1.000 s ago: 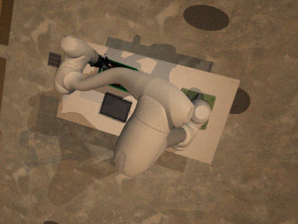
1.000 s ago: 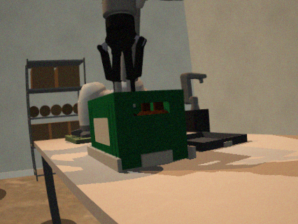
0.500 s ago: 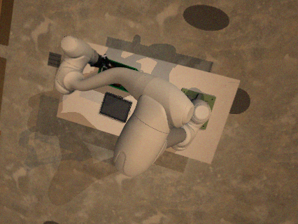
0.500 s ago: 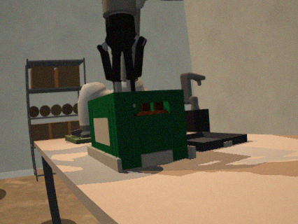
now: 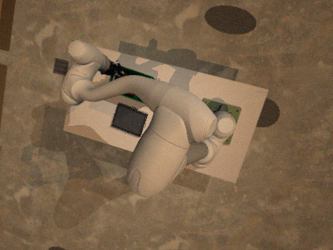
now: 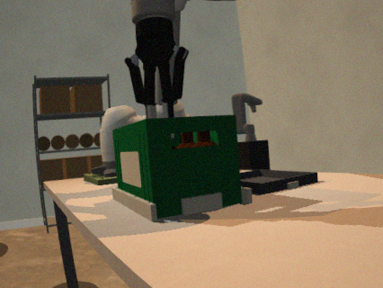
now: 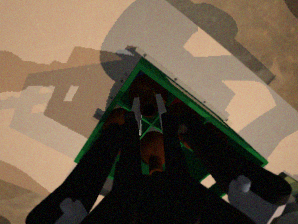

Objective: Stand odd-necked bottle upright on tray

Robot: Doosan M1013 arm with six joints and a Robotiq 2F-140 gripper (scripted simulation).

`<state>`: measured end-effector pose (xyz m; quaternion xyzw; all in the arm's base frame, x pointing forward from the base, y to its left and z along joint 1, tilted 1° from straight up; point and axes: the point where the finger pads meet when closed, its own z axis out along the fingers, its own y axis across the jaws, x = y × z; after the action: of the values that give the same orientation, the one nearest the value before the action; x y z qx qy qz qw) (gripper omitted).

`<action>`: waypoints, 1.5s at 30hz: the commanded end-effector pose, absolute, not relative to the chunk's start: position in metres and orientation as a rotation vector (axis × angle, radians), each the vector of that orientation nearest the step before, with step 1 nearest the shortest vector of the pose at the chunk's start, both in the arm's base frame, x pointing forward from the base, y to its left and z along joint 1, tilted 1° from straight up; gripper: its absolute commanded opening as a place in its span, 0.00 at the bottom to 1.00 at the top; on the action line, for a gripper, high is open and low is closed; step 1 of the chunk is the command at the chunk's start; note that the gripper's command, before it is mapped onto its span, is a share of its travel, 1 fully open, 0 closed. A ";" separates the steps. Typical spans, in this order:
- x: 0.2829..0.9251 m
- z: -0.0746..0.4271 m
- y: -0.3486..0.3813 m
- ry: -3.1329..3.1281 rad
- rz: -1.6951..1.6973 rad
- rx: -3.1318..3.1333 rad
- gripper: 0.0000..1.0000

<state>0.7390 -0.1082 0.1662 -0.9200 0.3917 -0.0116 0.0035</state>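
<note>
A green crate (image 6: 180,164) stands on the table with brown bottles inside it; they show through its side slot (image 6: 194,137). My gripper (image 6: 157,105) reaches straight down into the top of the crate. In the wrist view the fingers are shut on the neck of a brown bottle (image 7: 150,142) that stands in the crate (image 7: 170,130). Other brown bottles show dimly beside it under the fingers. The dark tray (image 5: 130,119) lies flat on the table near the crate and also shows in the exterior view (image 6: 279,180). The arm hides most of the crate from above.
The arm's base sits on a green plate (image 5: 223,117) at the far end of the table. A shelf rack (image 6: 72,135) stands behind the table. A second small arm (image 6: 244,112) stands behind the tray.
</note>
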 end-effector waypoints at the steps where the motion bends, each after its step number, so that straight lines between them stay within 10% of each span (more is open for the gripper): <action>1: 0.739 0.166 -0.108 1.228 -0.036 -2.884 0.00; 10: 0.739 0.166 -0.108 1.228 -0.036 -2.884 0.00; 11: 0.739 0.166 -0.108 1.228 -0.036 -2.884 0.38; 45: 0.739 0.166 -0.108 1.228 -0.036 -2.884 0.38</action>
<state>0.7389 -0.1082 0.1661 -0.9200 0.3917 -0.0115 0.0034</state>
